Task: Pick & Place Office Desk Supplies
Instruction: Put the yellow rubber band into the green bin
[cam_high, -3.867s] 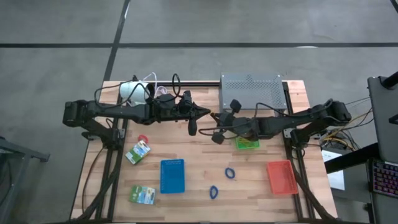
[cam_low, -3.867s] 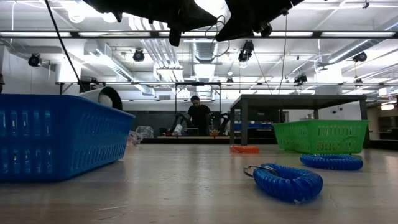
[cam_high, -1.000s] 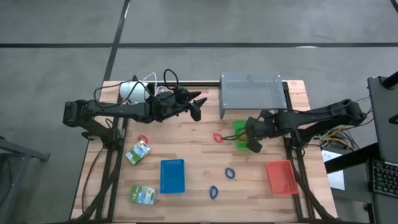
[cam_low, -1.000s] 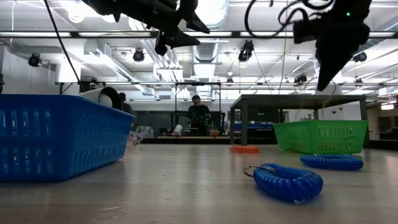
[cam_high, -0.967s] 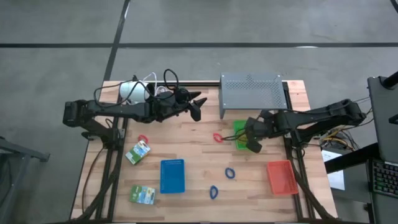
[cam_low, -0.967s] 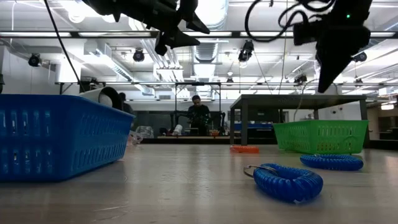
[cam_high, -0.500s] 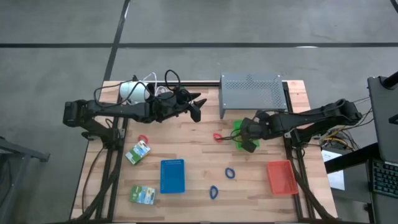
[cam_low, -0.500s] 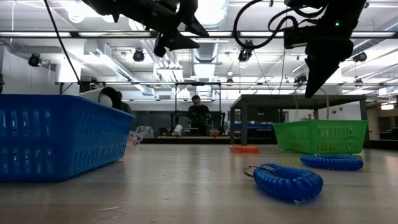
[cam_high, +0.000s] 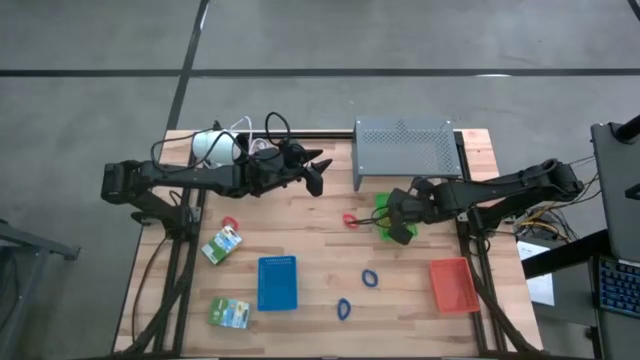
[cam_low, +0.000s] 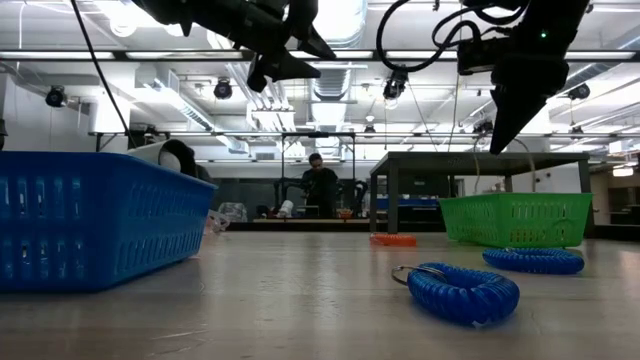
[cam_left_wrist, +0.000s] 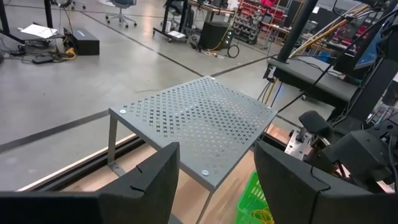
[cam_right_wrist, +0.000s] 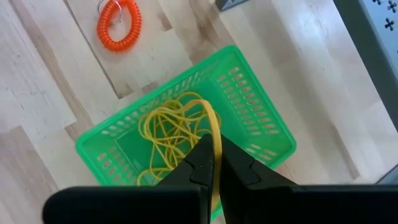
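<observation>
Right of the high view's centre, the right gripper hangs above the green tray, pinched closed on a yellow rubber band whose strand trails into the tangle of bands below, while the left gripper waits upper centre, fingers spread.

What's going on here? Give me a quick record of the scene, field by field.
Right claw: shut on a yellow rubber band, above the green basket
Green basket: holds a tangle of more yellow bands
Left claw: open, raised near the grey metal stand
Loose on table: orange coil, two blue coils, two green-and-white packets
Other baskets: blue, red
</observation>
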